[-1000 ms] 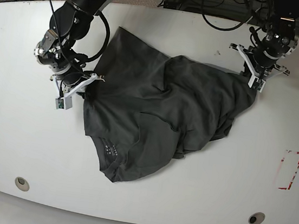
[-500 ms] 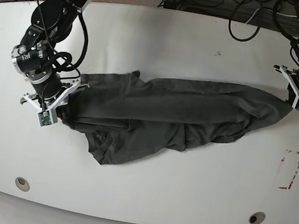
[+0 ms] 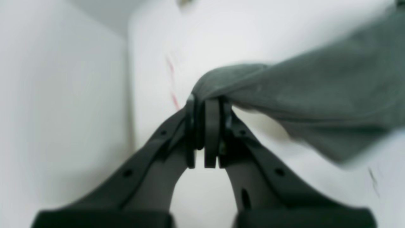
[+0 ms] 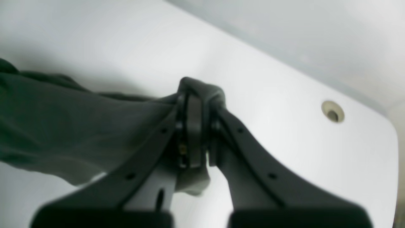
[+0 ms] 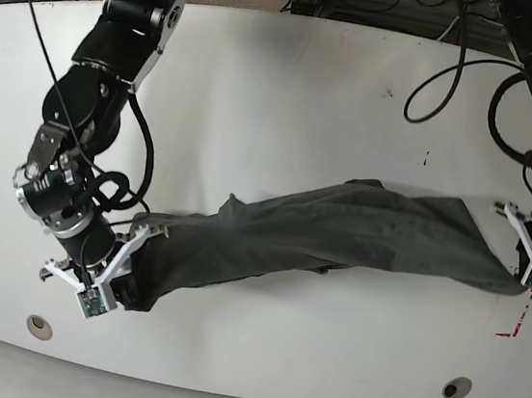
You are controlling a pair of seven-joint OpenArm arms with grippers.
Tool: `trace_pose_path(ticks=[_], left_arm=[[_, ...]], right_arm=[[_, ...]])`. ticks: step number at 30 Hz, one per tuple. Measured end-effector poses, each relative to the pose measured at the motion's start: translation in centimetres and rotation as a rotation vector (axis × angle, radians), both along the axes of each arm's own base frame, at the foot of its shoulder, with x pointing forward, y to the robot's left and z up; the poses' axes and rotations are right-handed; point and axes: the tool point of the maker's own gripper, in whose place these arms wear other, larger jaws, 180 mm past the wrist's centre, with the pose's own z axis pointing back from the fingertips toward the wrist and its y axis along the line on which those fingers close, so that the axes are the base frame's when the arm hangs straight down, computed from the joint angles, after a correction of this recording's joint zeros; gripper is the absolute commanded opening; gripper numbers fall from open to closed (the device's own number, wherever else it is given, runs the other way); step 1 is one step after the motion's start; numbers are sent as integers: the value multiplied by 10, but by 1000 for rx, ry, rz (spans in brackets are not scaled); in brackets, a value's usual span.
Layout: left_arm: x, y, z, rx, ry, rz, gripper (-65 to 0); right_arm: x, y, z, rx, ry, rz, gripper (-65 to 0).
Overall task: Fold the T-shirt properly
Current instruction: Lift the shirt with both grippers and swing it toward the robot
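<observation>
1. You have the T-shirt [image 5: 340, 232] stretched into a long dark band across the near half of the white table [image 5: 281, 75], running from near left to right.
2. Your left gripper [image 5: 526, 271], at the right side of the scene, has its jaws pressed together on one end of the cloth.
3. Your right gripper [image 5: 114, 270], near left, pinches the other bunched end.
4. A red mark [image 5: 517, 317] lies just near the left gripper.

T-shirt [image 5: 340, 232] stretched across table [image 5: 290, 85], between both tools
</observation>
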Motion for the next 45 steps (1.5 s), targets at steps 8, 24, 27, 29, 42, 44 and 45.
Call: trace_pose_path(ticks=[8,24,27,29,42,44,45], left_arm=[[45,-4,64,105,-111,24,-650],[78,2,221,118,-431,81,-650],[74,7,256,117,-503,104,-650],[70,11,276,111,-536,122,-650],[77,-10,175,152,-277,82,-650],[71,-13,141,146,-208,80,-650],[65,-15,128,139,-190,81,-650]], right_arm=[[47,7,52,-83,-72,13,-650],[105,-23,192,-120,-243,-18,-650],[102,-25,225,-164,-308,-22,-650],[96,-28,242,-179,-355,-27,-650],[71,-52,134,-196,-199,-70,-650],[60,-56,100,-199,-136,-89,-650],[53,-55,88,-192,-126,-98,-650]])
